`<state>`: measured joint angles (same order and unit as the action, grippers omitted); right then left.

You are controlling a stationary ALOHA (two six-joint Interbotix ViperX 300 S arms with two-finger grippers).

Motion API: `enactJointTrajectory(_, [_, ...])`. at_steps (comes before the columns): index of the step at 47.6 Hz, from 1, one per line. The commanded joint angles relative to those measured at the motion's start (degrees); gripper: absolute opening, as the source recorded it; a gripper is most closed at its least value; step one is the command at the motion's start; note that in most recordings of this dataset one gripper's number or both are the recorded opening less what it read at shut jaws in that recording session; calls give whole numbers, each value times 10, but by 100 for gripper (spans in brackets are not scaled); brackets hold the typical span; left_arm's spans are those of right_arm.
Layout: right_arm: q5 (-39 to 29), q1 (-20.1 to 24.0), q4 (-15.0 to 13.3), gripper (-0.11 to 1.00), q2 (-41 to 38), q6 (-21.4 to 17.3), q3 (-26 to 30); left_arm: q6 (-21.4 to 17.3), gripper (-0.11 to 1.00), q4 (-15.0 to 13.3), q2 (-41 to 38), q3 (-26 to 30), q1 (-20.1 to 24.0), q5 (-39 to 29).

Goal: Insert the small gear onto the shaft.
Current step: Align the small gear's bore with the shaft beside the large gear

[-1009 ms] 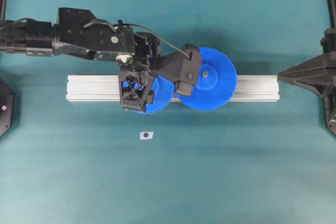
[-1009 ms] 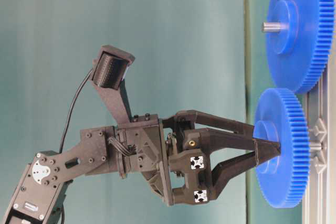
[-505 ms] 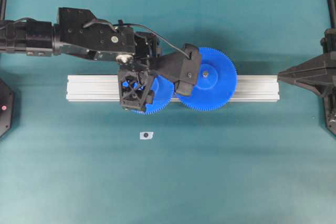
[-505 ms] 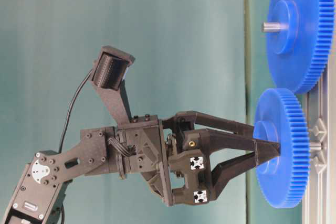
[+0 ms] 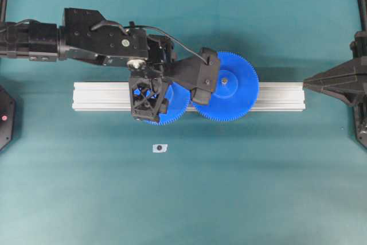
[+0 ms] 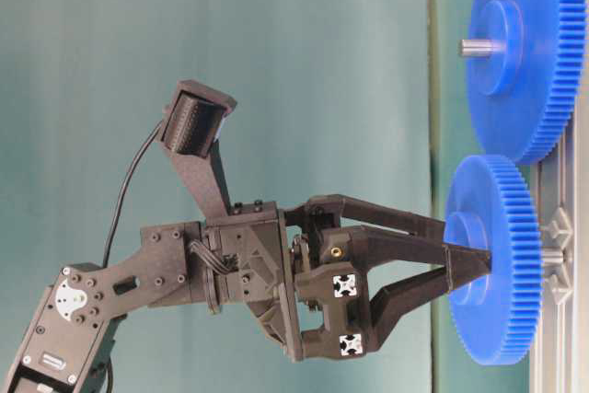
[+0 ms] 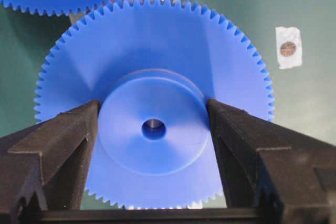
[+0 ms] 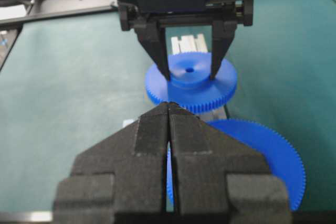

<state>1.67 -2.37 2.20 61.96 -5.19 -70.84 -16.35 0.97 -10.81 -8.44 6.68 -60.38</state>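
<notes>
While the left claw [image 6: 467,269] grips the raised hub of the small gear [image 7: 155,108] between its two black fingers, the gear sits over the shaft [image 6: 552,256], whose grey tip shows inside the centre hole in the left wrist view. Seen from table level, the gear stands just off the aluminium rail [image 5: 275,97], with a short length of pin visible between gear and rail — so it seems threaded on but perhaps not fully seated. Its teeth lie right beside those of the larger blue gear [image 5: 235,87] on the same rail. To finish well, the claw should press straight along the pin, keep the disc square to it, let the teeth mesh rather than clash, and let go only once the gear is seated. The right claw [image 8: 169,109] rests well apart at the table's right edge, its fingers pressed together and empty. A tiny white square with a dark dot [image 5: 159,148] lies on the teal table [image 5: 258,187]. No brand, label or writing is readable anywhere.
</notes>
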Motion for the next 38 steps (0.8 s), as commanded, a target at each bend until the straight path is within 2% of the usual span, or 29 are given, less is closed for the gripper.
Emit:
enactJointTrajectory(1, [4, -1, 0, -1, -4, -5, 10, 3, 69, 4, 10, 9, 14, -11])
enactJointTrajectory(7, [3, -1, 0, -1, -4, -5, 10, 3, 70, 3, 11, 10, 11, -11])
enactJointTrajectory(12, [3, -1, 0, -1, -3, -5, 10, 3, 89, 4, 12, 11, 5, -11])
enactJointTrajectory(14, [4, -1, 0, -1, -4, -5, 9, 3, 91, 4, 12, 13, 4, -11])
enactJointTrajectory(38, [4, -1, 0, -1, -2, -5, 10, 4, 90, 3, 12, 17, 4, -11])
